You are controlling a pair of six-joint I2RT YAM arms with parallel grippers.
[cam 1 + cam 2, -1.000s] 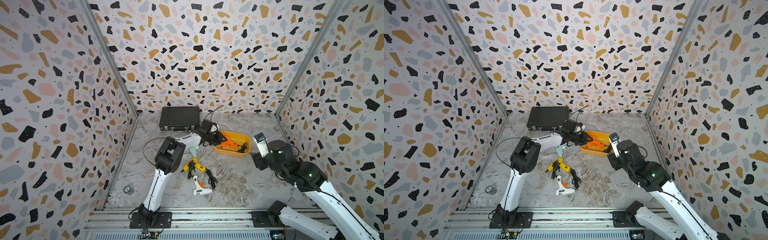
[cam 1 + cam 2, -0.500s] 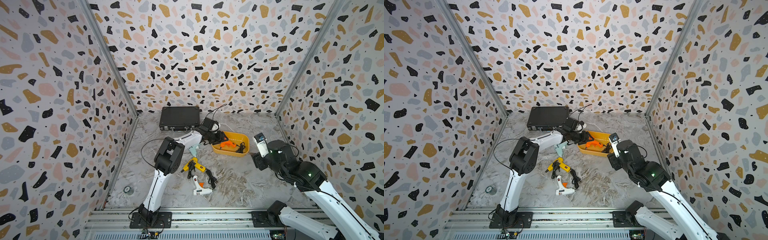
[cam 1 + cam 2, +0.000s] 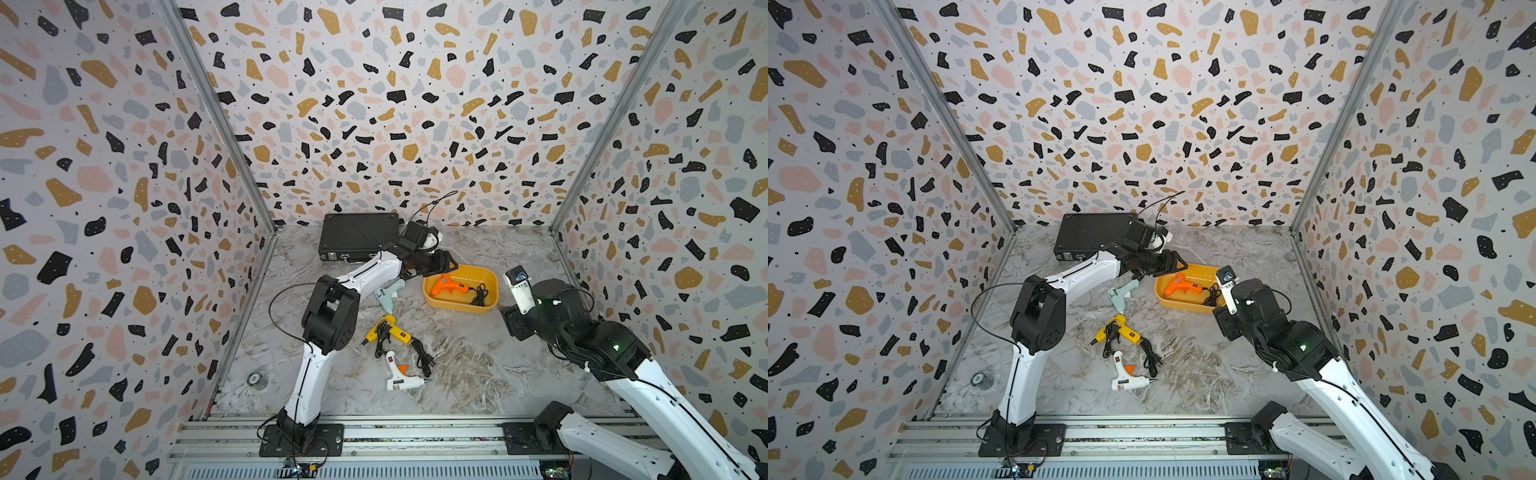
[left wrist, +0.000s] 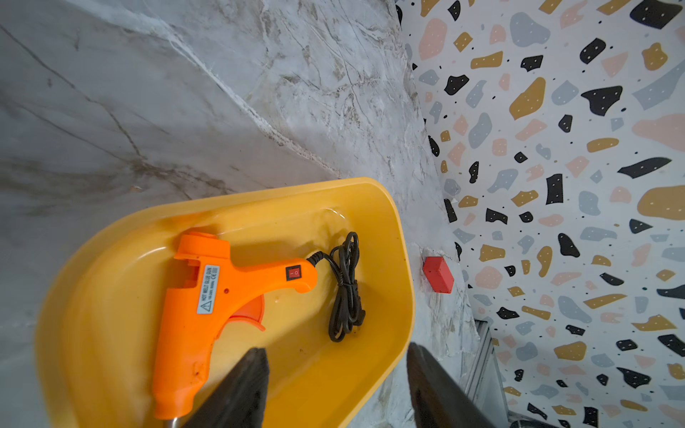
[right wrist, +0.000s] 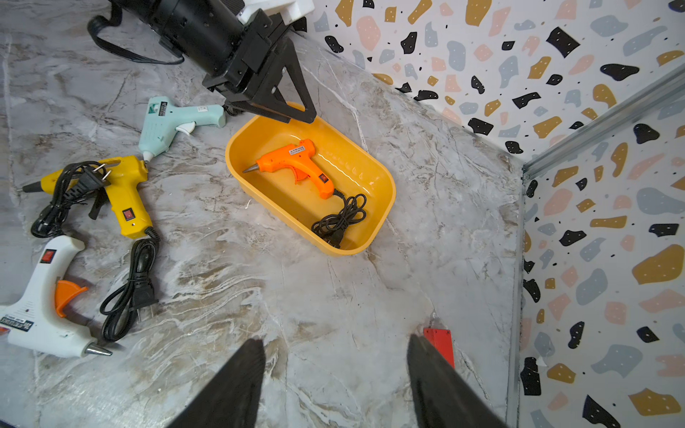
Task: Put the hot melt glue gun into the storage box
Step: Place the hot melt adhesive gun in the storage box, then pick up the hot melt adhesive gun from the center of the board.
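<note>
In front of the box (image 3: pixel 460 306) lie a white glue gun (image 3: pixel 397 372) & a yellow glue gun (image 3: pixel 388 332). The right gripper (image 5: pixel 335 348), near the box, has jaws wide, empty. The orange glue gun (image 3: pixel 446 286) lies inside the box w/ its cord. The left gripper (image 4: pixel 336 348) hovers over the box's edge, jaws apart, holding nothing. Behind the box: a black case (image 3: pixel 357 235).

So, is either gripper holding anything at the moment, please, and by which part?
Nothing: left gripper and right gripper are open and empty; the orange glue gun lies in the storage box.
</note>
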